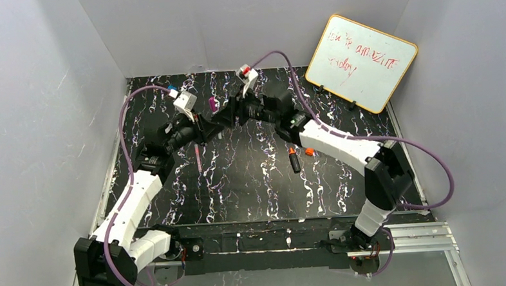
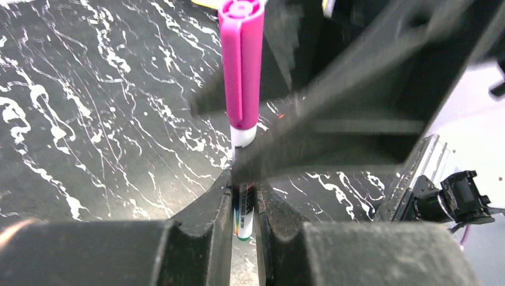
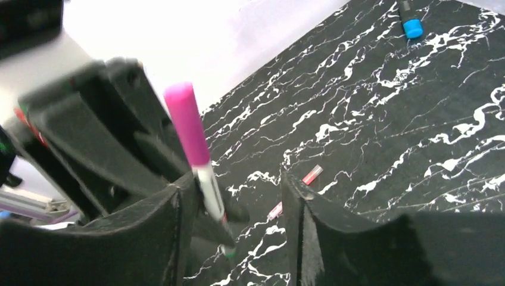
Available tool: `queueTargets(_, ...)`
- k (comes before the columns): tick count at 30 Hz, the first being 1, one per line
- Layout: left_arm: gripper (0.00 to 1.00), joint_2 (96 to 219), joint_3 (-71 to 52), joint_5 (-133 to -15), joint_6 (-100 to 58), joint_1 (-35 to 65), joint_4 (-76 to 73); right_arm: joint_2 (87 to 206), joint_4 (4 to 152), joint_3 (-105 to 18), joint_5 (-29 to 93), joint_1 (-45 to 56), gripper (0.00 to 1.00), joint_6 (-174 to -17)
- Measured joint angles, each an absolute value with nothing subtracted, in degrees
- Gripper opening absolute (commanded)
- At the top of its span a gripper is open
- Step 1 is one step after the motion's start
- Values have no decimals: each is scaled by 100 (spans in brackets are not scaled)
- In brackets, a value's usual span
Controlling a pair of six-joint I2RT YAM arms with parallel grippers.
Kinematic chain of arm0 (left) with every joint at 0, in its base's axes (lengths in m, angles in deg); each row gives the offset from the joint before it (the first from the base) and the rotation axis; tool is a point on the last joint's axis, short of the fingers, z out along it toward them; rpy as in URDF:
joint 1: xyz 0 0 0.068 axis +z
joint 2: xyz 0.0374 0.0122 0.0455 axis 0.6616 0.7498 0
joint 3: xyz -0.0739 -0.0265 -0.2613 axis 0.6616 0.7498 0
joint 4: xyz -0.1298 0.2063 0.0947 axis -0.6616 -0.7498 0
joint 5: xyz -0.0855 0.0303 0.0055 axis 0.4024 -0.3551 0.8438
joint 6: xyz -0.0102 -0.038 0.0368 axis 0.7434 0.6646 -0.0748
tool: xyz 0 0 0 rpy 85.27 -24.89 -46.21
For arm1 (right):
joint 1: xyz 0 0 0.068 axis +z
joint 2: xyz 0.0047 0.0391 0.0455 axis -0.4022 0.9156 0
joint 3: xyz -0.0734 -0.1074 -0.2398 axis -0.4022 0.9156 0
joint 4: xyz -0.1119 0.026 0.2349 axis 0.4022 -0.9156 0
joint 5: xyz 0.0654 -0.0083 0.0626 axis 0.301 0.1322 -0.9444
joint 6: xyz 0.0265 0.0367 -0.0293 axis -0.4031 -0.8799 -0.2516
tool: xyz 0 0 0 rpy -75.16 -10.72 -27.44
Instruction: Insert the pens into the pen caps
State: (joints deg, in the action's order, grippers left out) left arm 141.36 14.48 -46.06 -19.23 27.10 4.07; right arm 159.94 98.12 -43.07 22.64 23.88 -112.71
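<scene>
On the worktop (image 1: 252, 182) lie the short black marker (image 1: 294, 160), the orange cap (image 1: 309, 151) just beside it, and the pink-purple pen (image 1: 199, 159). Farther back, the left fingers (image 2: 208, 220) are clamped on the white pen (image 2: 243, 136), held upright with the magenta cap (image 2: 241, 65) on its upper end. The right fingers (image 3: 321, 232) stand apart just beside it, gripping nothing.

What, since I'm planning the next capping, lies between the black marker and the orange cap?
Nothing: only a bare strip of table separates the marker from the cap, as the top view shows.
</scene>
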Motion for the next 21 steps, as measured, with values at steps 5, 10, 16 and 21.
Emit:
queueTargets(5, 0, 14103, 2336, -4530, -1392, 2736, 1225, 16682, 9443, -5577, 1888, 1883, 74, -11343)
queueTargets(10, 0, 14182, 2932, -4591, -1071, 2732, 1126, 16850, 9651, -6490, 1803, 1066, 75, -11564)
queueTargets(16, 0, 14593, 2696, -5424, -1084, 2708, 316, 16249, 9865, -6075, 1919, 495, 76, -11544)
queueTargets(21, 0, 15520, 1999, -6903, -1180, 2609, -935, 15003, 9948, -4235, 2002, 567, 76, -11483)
